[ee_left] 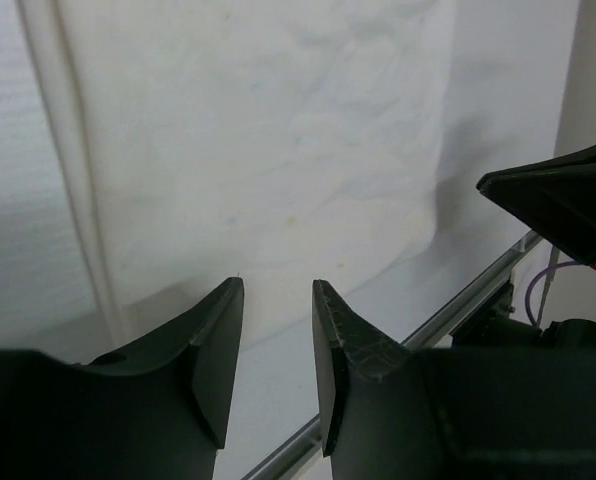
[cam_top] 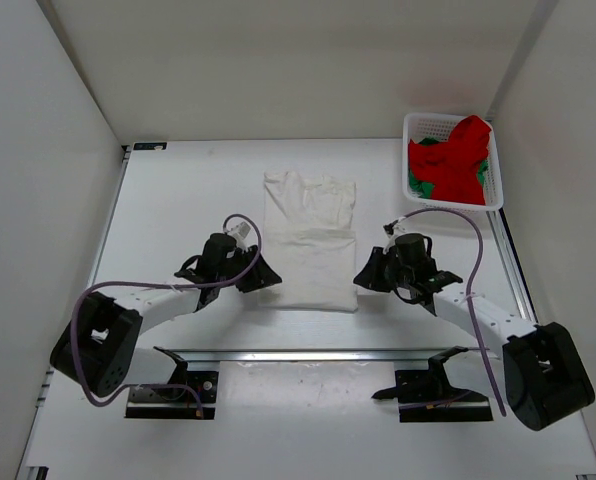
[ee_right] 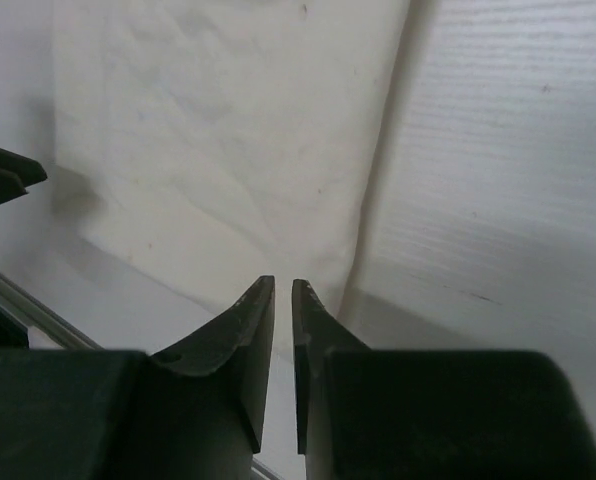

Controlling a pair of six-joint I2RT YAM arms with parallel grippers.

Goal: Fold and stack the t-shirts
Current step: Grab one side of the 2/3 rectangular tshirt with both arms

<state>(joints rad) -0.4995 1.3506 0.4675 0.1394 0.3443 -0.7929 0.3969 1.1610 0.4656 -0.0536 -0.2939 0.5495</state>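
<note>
White tabletop (cam_top: 178, 200) bears a wrinkled, partly folded white t-shirt (cam_top: 313, 255) between spread left hand (ee_left: 276, 300) and nearly pressed-together right hand (ee_right: 283, 292).

Plain white table (cam_top: 178, 200), walled in on three sides. White t-shirt (cam_top: 313, 245) lying right in the middle, folded narrow, a bit wrinkled up at the far end. White mesh basket (cam_top: 436, 117) parked in the far right corner, well apart from the shirt. Metal rail (cam_top: 308, 355) across the near edge.
</note>
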